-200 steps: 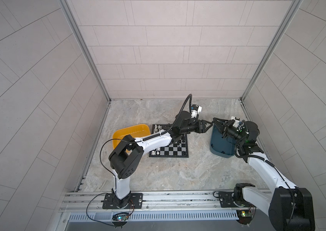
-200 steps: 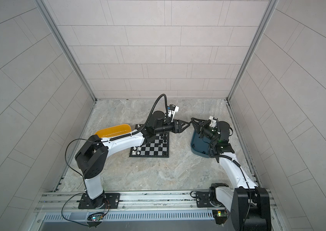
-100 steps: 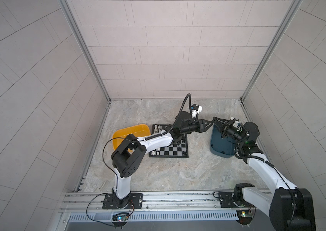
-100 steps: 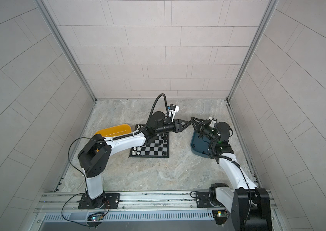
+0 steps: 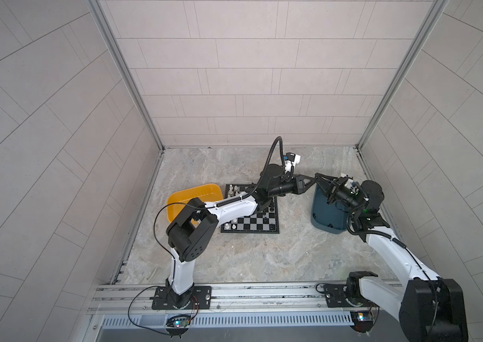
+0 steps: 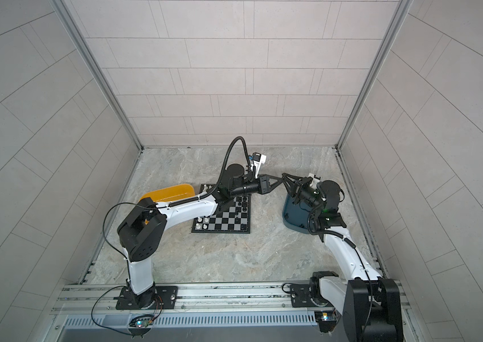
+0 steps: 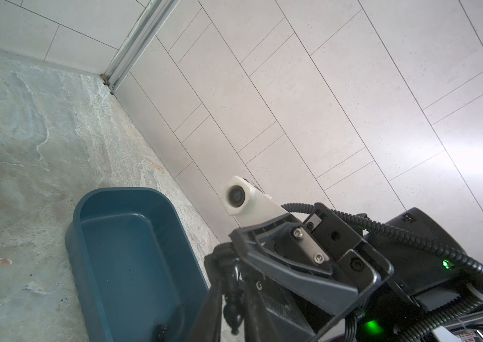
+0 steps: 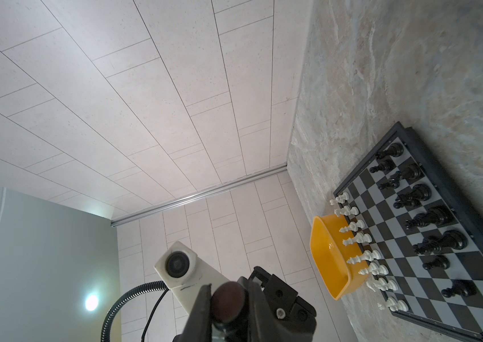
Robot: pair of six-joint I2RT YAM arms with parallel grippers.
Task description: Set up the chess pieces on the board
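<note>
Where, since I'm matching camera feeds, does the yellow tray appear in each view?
In a top view: yellow tray left of centre, beside the chessboard.
In a top view: yellow tray likewise.
Left wrist: not in it.
Right wrist: yellow tray behind the white pieces.
Landmark: the chessboard, absent from the left wrist.

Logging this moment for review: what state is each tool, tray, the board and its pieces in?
right tool: shut on black piece.
left tool: tip at same piece, grip unclear.
black piece: held aloft.
board: partly set, chessmen upright.
yellow tray: no pieces seen inside.
teal tray: at least two small dark things inside.
</note>
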